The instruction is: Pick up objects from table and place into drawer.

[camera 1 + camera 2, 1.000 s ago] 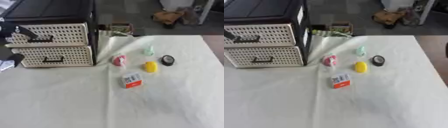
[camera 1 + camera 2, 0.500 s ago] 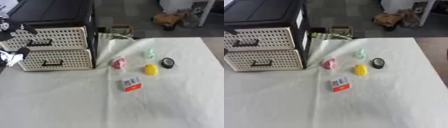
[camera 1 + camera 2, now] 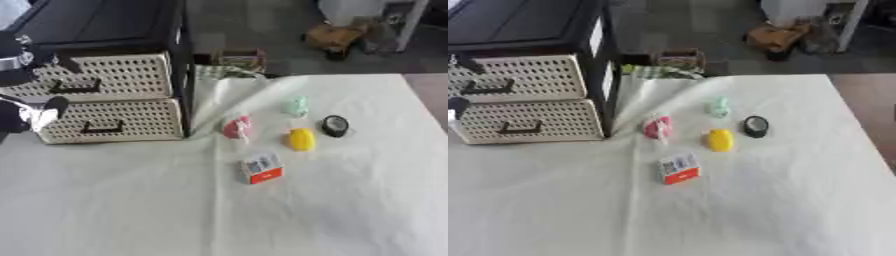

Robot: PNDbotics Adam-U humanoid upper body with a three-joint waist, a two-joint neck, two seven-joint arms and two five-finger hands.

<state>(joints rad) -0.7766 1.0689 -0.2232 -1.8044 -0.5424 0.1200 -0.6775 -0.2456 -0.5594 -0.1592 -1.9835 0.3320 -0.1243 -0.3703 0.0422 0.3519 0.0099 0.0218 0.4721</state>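
Five objects (image 3: 262,168) are lying mid-frame, awaiting pickup; at left, the left hand (image 3: 26,75), fingers indistinct, is being positioned against the drawer (image 3: 96,77), presumably for opening.

Counter (image 3: 131,210) covered by a pale cream cloth (image 3: 780,200), creased along a vertical fold near centre. Beyond the far edge: dark grey floor (image 3: 262,25), evenly lit, no hard shadows. On the floor past the counter, a small open box or crate (image 3: 234,57) with brownish sides, contents unclear. Further back, a tan-brown bundle (image 3: 776,37) beside a white upright leg or post (image 3: 407,25); a pale object (image 3: 794,10) at top edge, not identifiable. Brownish floor strip (image 3: 872,100) at right edge.
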